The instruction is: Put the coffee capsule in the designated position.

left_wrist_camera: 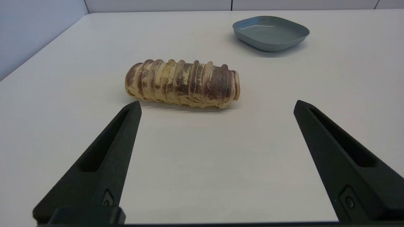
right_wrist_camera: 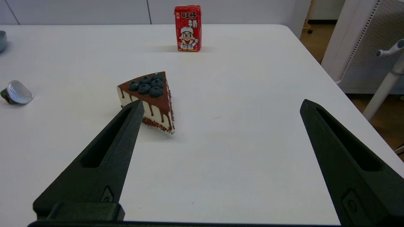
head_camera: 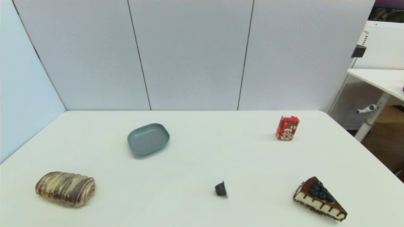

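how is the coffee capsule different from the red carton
The coffee capsule is dark and far smaller; the red carton is bright red with a cartoon face. The capsule lies tipped on its side, the carton stands upright. The capsule sits near the front, the carton farther back. Both rest on the white table, untouched.

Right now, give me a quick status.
Left gripper open, right gripper open, both empty. Coffee capsule on its side, untouched. Nothing blocking it.

I see a smooth matt white tabletop (head_camera: 195, 164), a small dark capsule (right_wrist_camera: 15, 93) with shiny silver foil, and a satin grey-blue plastic-looking tray (left_wrist_camera: 270, 33).
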`<act>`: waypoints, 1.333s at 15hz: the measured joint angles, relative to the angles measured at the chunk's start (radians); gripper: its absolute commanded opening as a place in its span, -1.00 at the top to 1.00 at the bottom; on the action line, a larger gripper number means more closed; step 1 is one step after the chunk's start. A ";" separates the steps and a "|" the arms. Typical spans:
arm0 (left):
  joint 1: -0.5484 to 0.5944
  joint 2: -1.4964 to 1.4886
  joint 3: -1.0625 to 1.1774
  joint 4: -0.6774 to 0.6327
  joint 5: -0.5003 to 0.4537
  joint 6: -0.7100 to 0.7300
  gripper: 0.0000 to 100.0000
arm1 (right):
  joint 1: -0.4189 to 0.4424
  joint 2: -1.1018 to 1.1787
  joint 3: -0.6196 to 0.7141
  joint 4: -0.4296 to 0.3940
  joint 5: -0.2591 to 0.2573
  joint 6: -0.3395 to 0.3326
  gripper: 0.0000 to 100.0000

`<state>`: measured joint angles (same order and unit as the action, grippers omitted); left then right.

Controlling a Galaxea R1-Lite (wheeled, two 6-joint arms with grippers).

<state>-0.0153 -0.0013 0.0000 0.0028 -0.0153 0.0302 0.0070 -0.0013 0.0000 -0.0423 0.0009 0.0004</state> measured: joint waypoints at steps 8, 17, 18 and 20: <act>0.000 0.000 0.000 0.000 0.000 0.000 -1.00 | 0.001 0.057 -0.043 0.018 0.001 0.008 -1.00; 0.000 0.000 0.000 0.000 0.000 0.000 -1.00 | 0.053 0.577 -0.874 0.199 0.065 0.068 -1.00; 0.000 0.000 0.000 0.000 0.000 0.000 -1.00 | 0.056 0.653 -0.977 0.226 0.089 0.057 -1.00; 0.000 0.000 0.000 0.000 0.000 0.000 -1.00 | 0.074 0.782 -1.141 0.249 0.140 0.034 -1.00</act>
<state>-0.0153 -0.0013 0.0000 0.0023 -0.0153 0.0306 0.0806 0.7811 -1.1411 0.2062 0.1413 0.0345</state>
